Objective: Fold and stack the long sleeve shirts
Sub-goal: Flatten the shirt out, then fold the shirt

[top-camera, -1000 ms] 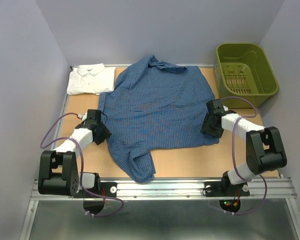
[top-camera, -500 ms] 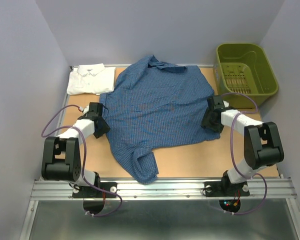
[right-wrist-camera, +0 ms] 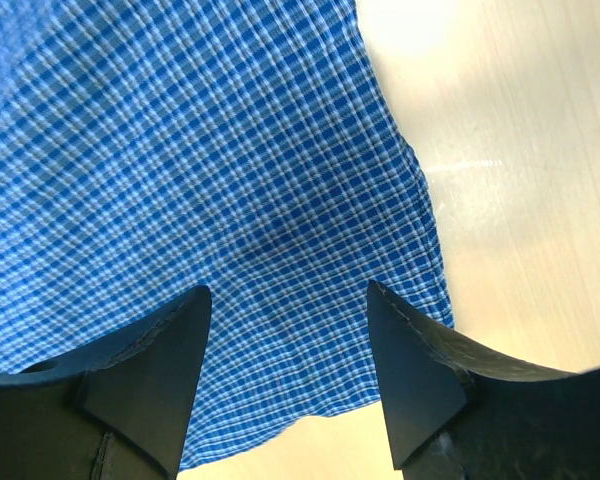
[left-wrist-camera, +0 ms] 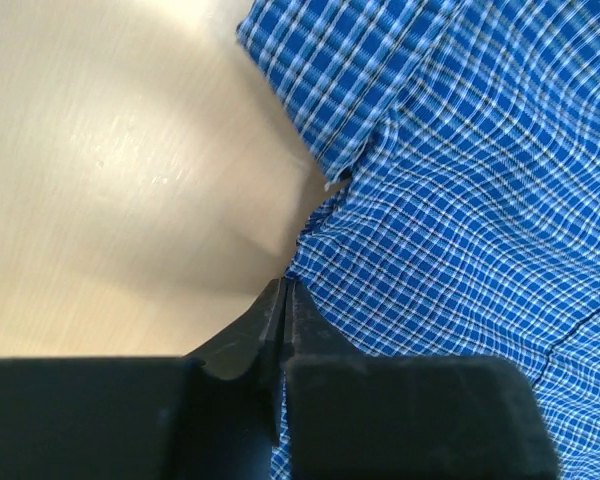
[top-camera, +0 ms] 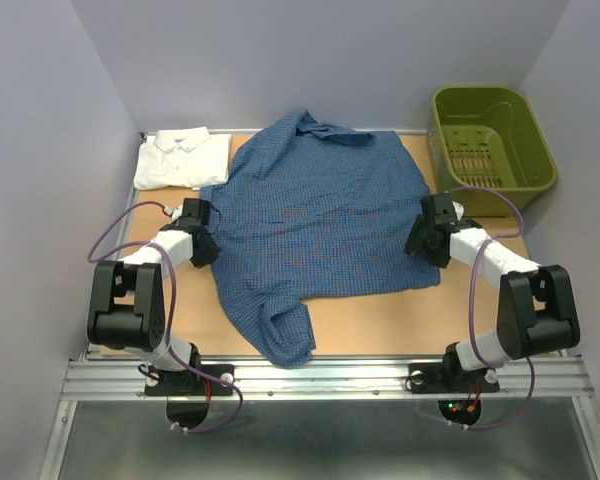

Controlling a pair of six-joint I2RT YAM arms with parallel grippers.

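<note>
Both arms have edged a little farther up the sides of the dark blue shirt (top-camera: pixel 320 215), which lies spread open. The left gripper (left-wrist-camera: pixel 283 292), at the shirt's left edge, has its jaws pressed together on the cloth. The right gripper (right-wrist-camera: pixel 285 295) hovers over the shirt's right edge with its jaws apart, holding nothing. The white shirt (top-camera: pixel 180 160) sits folded beside the blue shirt's far-left corner. The blue shirt's fold looks barely begun.

Top camera overhead, looking down-forward; wrist cameras close, downward; all share blue shirt (top-camera: pixel 320 220).
</note>
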